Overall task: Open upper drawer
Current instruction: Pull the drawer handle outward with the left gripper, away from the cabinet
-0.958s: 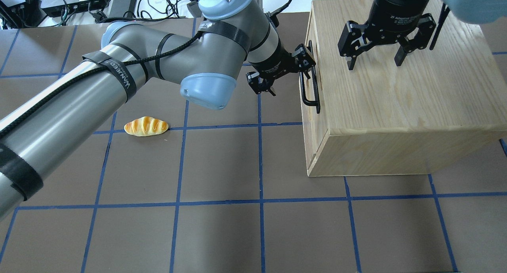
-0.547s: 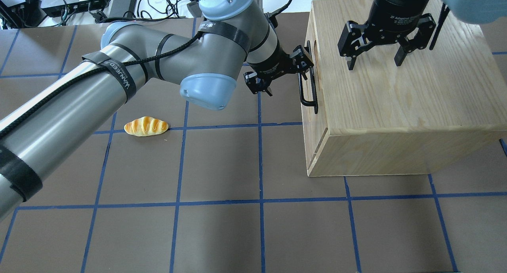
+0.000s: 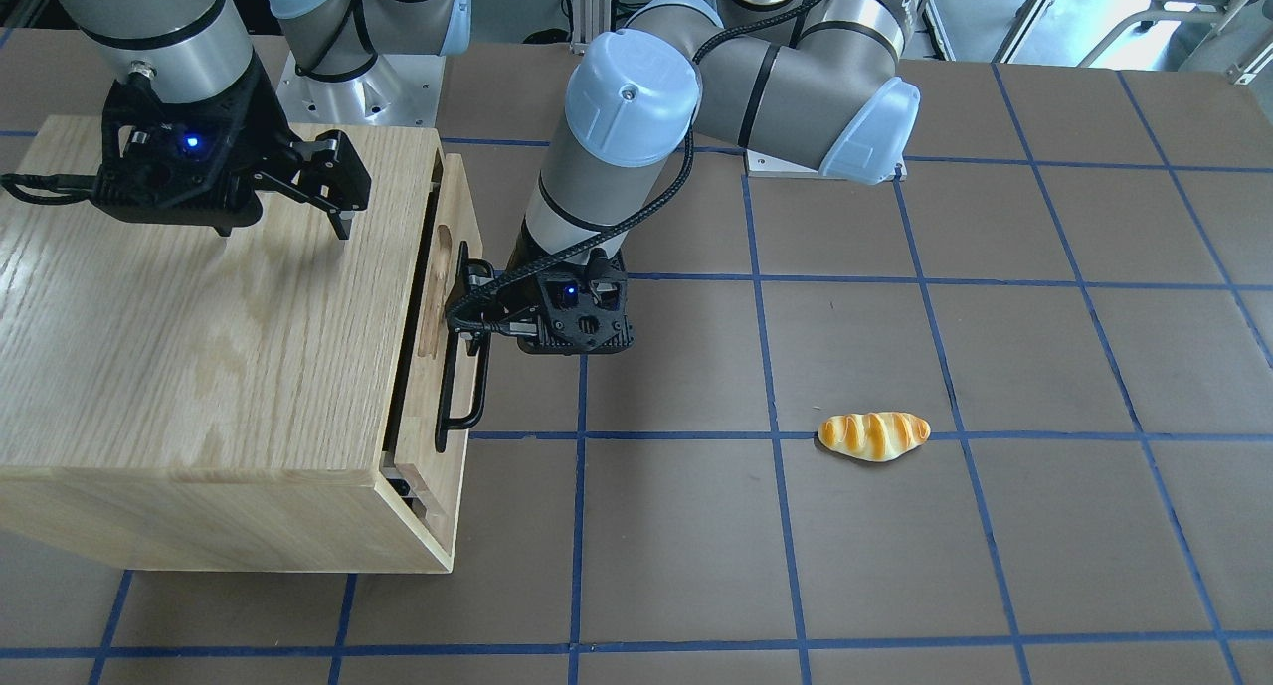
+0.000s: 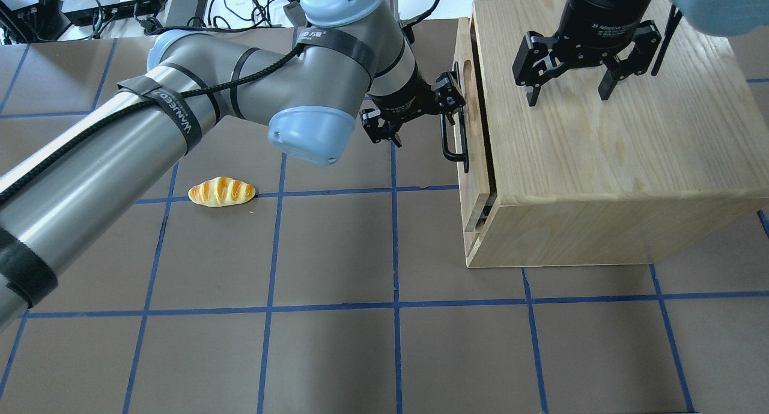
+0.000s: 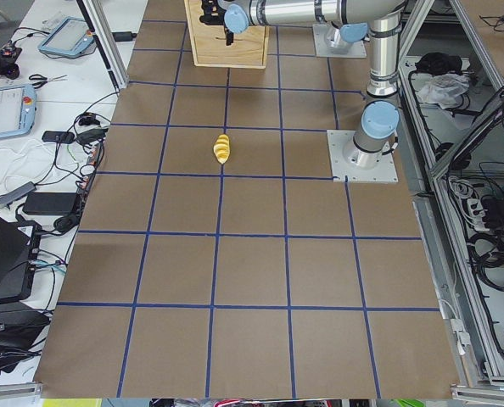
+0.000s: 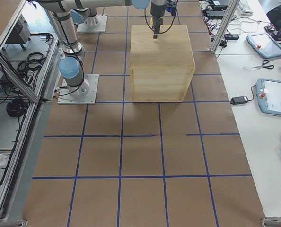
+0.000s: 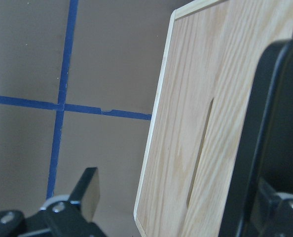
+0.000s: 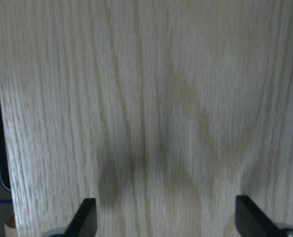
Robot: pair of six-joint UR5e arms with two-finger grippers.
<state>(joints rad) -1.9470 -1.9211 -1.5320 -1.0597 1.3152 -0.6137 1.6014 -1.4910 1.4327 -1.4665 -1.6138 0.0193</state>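
The upper drawer (image 4: 461,59) is a light oak panel with a slot cutout and a long black bar handle (image 4: 447,139). It stands pulled a little way out of the oak cabinet (image 4: 601,149), with a dark gap behind its front. It also shows in the front view (image 3: 455,218). My left gripper (image 4: 425,118) is open, with one finger hooked behind the handle; in the left wrist view (image 7: 183,202) the bar lies against the right finger. My right gripper (image 4: 568,94) is open, fingertips just over the cabinet top (image 8: 146,123).
A toy bread roll (image 4: 222,191) lies on the brown gridded table, left of the cabinet and apart from both arms. Cables and power boxes (image 4: 120,5) sit beyond the table's far edge. My left arm spans the table's left half.
The upper drawer has slid out to the left, opening a gap at the cabinet front. My left gripper moved left with the handle. The right gripper has not moved.
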